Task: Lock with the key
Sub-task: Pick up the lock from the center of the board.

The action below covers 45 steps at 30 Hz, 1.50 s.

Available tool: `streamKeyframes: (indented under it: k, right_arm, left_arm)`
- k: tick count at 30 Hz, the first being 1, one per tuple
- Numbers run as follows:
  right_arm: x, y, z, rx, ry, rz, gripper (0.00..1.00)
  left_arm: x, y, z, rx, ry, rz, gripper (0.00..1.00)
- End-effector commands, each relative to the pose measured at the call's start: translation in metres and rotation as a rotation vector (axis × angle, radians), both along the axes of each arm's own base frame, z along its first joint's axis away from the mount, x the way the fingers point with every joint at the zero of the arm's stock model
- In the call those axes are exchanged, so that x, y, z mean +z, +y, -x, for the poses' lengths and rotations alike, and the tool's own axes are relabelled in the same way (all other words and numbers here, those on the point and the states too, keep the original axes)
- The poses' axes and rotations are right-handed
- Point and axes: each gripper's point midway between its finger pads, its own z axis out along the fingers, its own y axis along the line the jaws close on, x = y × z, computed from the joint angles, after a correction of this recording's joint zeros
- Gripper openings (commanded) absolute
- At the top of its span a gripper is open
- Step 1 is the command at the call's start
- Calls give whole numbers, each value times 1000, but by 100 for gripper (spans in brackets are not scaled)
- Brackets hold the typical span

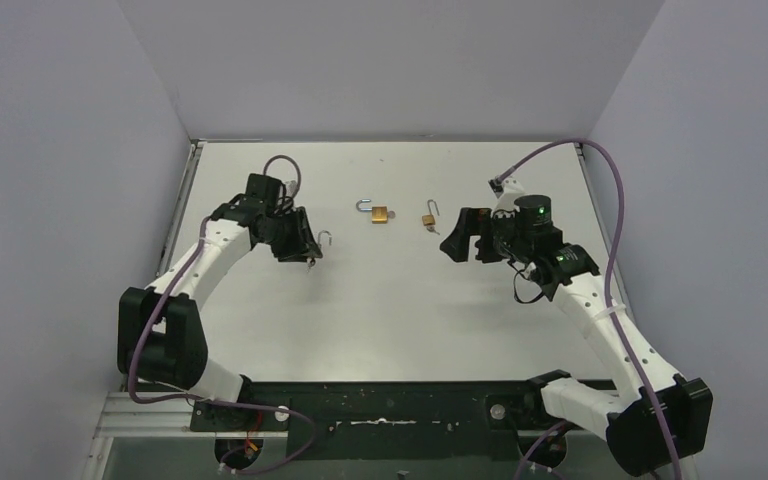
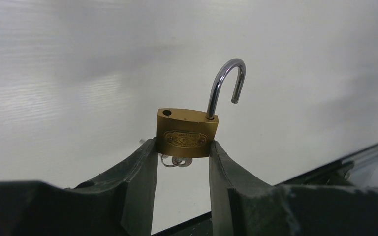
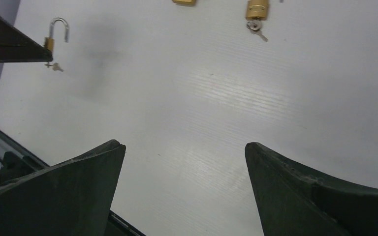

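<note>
three padlocks in all, each a small brass block with rounded corners and a bright steel shackle. held padlock (image 2: 187,132) clamped by its side faces between the dark, matte fingers of the left tool (image 2: 182,150), up off the desk (image 1: 390,320). embossed oval plate on its front. shackle (image 2: 225,83) swung open: a smooth hook with one free end, and an empty round hole in the body's top beside it. silvery key (image 2: 176,161) poking out under the body, between the fingers.

two more padlocks lying flat at the far middle of the desk, near each other but apart: middle padlock (image 1: 378,212) and right padlock (image 1: 428,218), shackles seemingly open. second key (image 3: 257,28) stuck in the bottom of the right padlock. keys seen: three.

right tool (image 3: 184,146) spread wide, gripping nothing, near the right padlock. desk white, matte, finely ribbed.
</note>
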Motion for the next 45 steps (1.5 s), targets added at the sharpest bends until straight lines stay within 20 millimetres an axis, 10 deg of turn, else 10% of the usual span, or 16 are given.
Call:
streamKeyframes:
  k: [1,17,25,36,42,45]
  right_arm:
    - [48,57,-3,221,-71,-176,100]
    - [117,170,3,462,-152,-525,71]
    - [131,184,11,516,-182,-550,56]
    - [131,185,14,514,-177,-540,1]
    - [139,184,14,506,-191,-541,0]
    - [150,179,10,452,-191,-536,0]
  left_arm:
    - [55,-59,13,-423,-268,94,0]
    - [155,-141,66,-785,-707,410,0]
    - [179,-143,80,-806,-747,479,0]
    - [188,-147,82,-809,-763,533,0]
    - [199,-155,87,-844,-766,620,1]
    - [210,-156,85,-827,-808,639,51]
